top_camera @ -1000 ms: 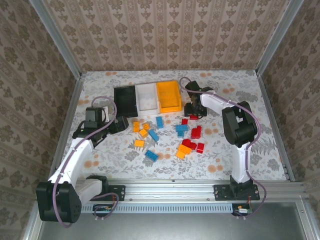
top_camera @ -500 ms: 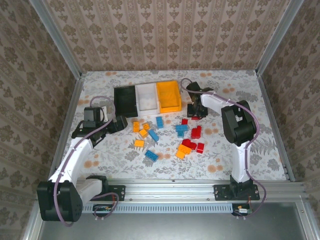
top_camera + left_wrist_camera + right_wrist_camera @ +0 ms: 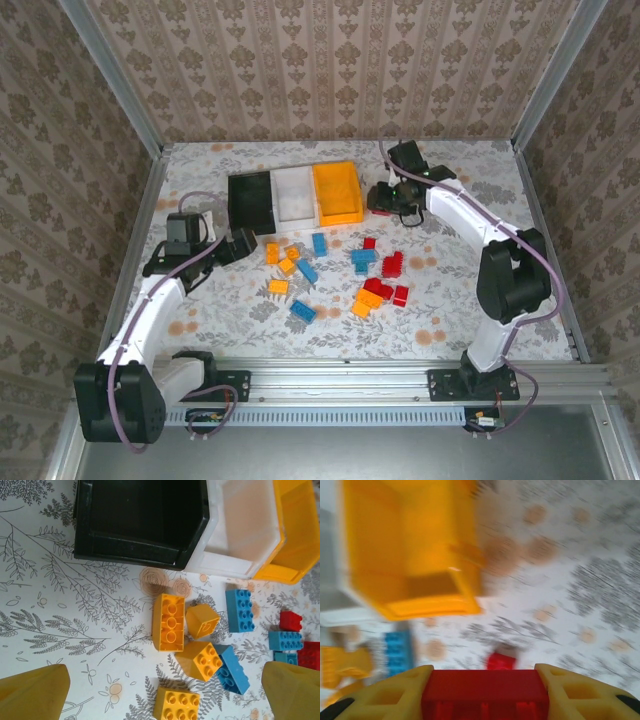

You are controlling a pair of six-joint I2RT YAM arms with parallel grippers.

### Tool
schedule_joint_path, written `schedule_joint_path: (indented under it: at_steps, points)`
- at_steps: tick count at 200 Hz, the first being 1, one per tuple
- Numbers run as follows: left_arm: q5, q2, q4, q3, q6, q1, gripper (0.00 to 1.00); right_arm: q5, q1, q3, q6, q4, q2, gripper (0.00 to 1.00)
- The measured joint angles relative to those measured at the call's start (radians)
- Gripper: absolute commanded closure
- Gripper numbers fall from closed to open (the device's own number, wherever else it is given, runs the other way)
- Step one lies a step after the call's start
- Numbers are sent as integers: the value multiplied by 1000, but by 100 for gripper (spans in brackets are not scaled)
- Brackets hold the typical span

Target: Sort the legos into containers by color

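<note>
The containers stand in a row at the back: black, white, orange. Legos lie scattered in front of them: orange ones, blue ones and red ones. My right gripper hovers just right of the orange bin, shut on a red brick that spans its yellow fingers. My left gripper is open over a cluster of orange bricks and a blue one, just in front of the black bin.
Another red brick lies on the table below the right gripper. Metal rails and patterned walls close in the floral table. The right wrist view is blurred by motion.
The right gripper closed on a red brick beside the orange bin and rose with it, the arm swinging outward to the right. The left arm stayed put, open.
</note>
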Motion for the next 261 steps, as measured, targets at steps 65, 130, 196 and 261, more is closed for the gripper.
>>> schedule_joint_path:
  at_steps: [65,130,196,261]
  points:
    - [40,0,31,-27,-37,11,0,-114,76,333,85,48,270,54]
    - [40,-15,5,-30,-37,37,0,-74,80,597,120,-18,553,54]
    - [40,-34,5,-32,-36,47,0,75,81,680,124,-111,610,49]
    - [40,-34,5,-49,-36,47,0,143,43,490,137,-62,513,39]
